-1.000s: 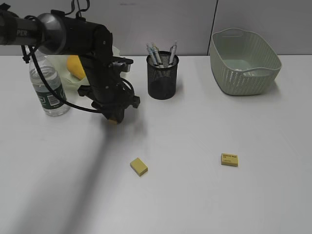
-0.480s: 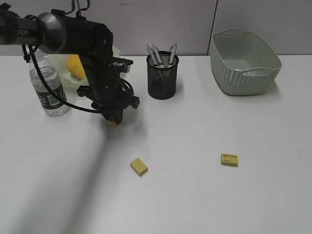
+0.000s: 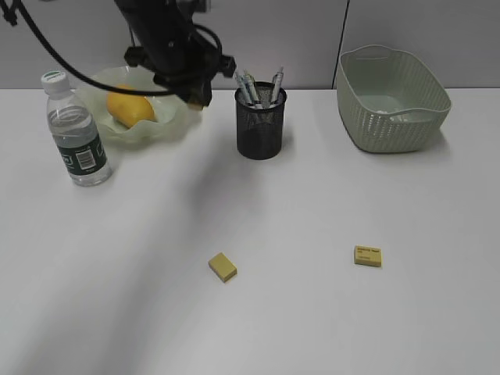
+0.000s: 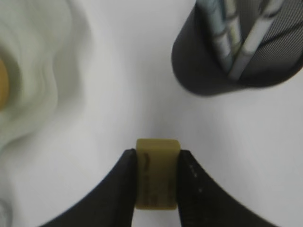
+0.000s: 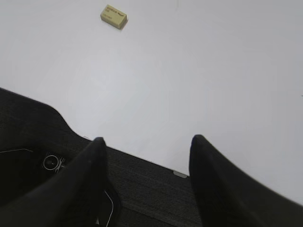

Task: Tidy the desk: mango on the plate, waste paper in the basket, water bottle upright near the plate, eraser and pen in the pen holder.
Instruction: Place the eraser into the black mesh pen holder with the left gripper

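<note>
In the upper left of the exterior frame we see the pale green translucent plate with a wavy rim, and the smooth yellow-orange mango lies inside it. Just left of the plate the small clear water bottle with the dark green-and-white label stands upright on the wide white desk.

In the upper middle stands the black wire-mesh cylindrical pen holder. Several pens with pale barrels stick out of its top, leaning to different sides.

In the upper right is the pale green oblong basket with woven-pattern sides. We can see part of its inner floor, but we cannot tell if the waste paper is in it.

The left gripper is clamped on a small yellowish block eraser; in the left wrist frame the holder is at the upper right and the plate's rim at the left.

The right gripper has its jaws apart and holds nothing.

Two more yellow erasers lie on the desk: one in the lower middle, one to the lower right.
</note>
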Tool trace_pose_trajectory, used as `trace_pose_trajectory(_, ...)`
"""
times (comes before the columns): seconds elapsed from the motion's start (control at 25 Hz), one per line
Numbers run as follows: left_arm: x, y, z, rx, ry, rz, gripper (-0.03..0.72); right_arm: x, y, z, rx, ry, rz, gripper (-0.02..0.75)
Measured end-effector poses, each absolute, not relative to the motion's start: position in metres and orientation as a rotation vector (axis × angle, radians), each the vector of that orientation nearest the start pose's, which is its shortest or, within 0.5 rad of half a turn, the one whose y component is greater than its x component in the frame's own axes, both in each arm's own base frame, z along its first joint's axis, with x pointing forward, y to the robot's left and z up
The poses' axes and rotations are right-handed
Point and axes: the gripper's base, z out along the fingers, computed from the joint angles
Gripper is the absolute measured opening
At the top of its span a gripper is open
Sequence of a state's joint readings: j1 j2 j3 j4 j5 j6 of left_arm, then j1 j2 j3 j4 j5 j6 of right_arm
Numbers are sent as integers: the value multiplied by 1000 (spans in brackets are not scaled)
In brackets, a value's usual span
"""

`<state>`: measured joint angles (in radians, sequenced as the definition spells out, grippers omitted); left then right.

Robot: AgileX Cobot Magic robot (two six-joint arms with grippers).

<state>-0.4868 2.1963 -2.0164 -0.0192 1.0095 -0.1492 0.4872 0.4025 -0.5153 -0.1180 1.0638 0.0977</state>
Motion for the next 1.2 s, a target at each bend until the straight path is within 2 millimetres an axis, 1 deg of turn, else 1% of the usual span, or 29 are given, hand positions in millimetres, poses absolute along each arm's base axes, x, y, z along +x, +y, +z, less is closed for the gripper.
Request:
trace_pose_trajectory(0.08, 436, -234, 267, 425, 2575, -274, 202, 54, 18, 272, -493, 2378, 114, 445)
trace_pose_trajectory(0.16, 440, -238, 280, 399, 2504, -341, 202, 54, 18, 272, -493, 2378, 114, 445)
trace_pose_trajectory(0.24, 442, -242, 285, 372, 2455, -403, 202, 54, 18, 272, -493, 2378, 114, 445)
trace_pose_trajectory(0.36, 447, -248, 285, 329, 2401, -488, 202, 54, 18, 272, -493, 2378, 114, 445)
trace_pose_trajectory(0.48, 452, -254, 278, 292, 2370, -547, 202, 54, 18, 272, -493, 2378, 114, 445)
trace_pose_trajectory(0.68, 460, -263, 254, 244, 2378, -614, 202, 54, 18, 272, -493, 2378, 114, 445)
trace_pose_trajectory(0.84, 462, -273, 234, 241, 2397, -631, 202, 54, 18, 272, -493, 2378, 114, 443)
trace_pose_trajectory(1.0, 463, -277, 222, 239, 2410, -636, 210, 54, 18, 272, -493, 2378, 114, 443)
trace_pose_trajectory(1.08, 464, -278, 219, 238, 2414, -634, 246, 54, 18, 272, -493, 2378, 114, 443)
trace_pose_trajectory(1.12, 464, -278, 218, 238, 2413, -634, 285, 54, 18, 272, -493, 2378, 114, 443)
trace_pose_trajectory(1.2, 464, -278, 218, 236, 2410, -634, 385, 54, 18, 272, -493, 2378, 114, 443)
